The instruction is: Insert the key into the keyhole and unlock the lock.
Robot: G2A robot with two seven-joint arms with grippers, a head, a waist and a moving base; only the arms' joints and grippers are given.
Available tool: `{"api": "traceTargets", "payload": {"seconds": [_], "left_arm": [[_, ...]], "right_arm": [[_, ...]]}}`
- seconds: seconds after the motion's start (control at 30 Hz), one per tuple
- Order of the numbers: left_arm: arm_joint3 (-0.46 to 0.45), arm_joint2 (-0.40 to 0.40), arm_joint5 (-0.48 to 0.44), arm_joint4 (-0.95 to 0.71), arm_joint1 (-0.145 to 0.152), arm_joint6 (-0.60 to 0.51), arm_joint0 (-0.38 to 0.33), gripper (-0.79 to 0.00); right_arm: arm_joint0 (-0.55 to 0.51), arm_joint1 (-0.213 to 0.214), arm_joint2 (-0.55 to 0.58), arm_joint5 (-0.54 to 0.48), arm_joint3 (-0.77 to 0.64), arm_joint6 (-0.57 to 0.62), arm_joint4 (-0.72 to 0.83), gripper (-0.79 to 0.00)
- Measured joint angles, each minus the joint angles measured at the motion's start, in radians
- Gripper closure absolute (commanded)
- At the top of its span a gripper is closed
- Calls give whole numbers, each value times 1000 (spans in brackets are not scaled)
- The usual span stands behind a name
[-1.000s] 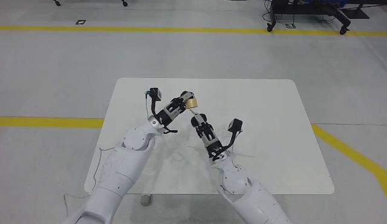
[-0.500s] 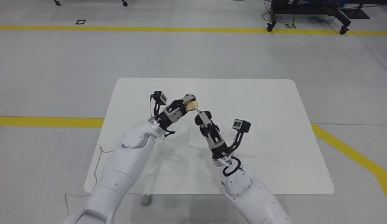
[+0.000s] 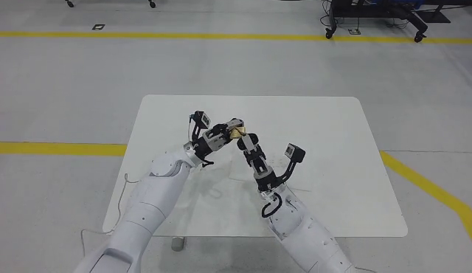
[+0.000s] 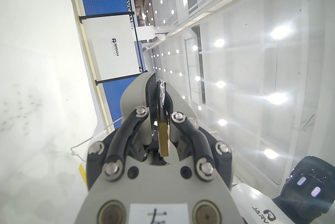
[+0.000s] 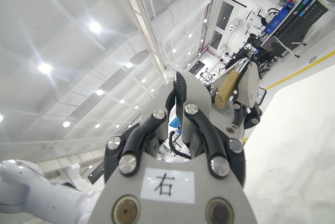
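left end effector [image 4: 158, 86]: held up above the white desk [image 3: 332, 125], a little left of the desk's middle in the top view. its two fingers are closed narrow on the silver shackle of a brass padlock [image 4: 164, 135]. the padlock's brass body sticks out of the grip back toward the palm, between the two black finger links, and is off the desk surface.

padlock, seen from the right wrist: the body juts from the left fingers at a slant, with its flat end face turned toward the right end effector. any keyhole on that face is too small to tell.

right end effector [image 5: 184, 78]: just to the right of the padlock in the top view, its tip close beside the brass body; whether they touch cannot be told. its fingers are drawn together to a narrow gap, black ribbed pad facing the white finger. what they pinch, if anything, cannot be told.

surroundings: a yellow line [image 3: 221, 35] runs across the grey floor beyond the desk; a dark wheeled cart [image 3: 376, 4] stands at the far right.
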Motion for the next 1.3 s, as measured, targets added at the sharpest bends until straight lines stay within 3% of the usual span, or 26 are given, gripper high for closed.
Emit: {"api": "traceTargets", "payload": {"seconds": [0.33,0.97,1.13,1.3], "left_arm": [[8,1,3,5,-2,-20,-7,0],[8,-4,14,19,-4,-29,-10,0],[8,-12,-25,78,0,29,-14,0],[-28,-24,-73,163,6,122,4,0]], "right_arm": [[16,-20,14,63,50,-177,-212,0],[57,-36,87,133,113,-261,-227,0],[34,-28,125,132,79,-207,-208,0],[-65,-6,155,207,-62,77,-52,0]]}}
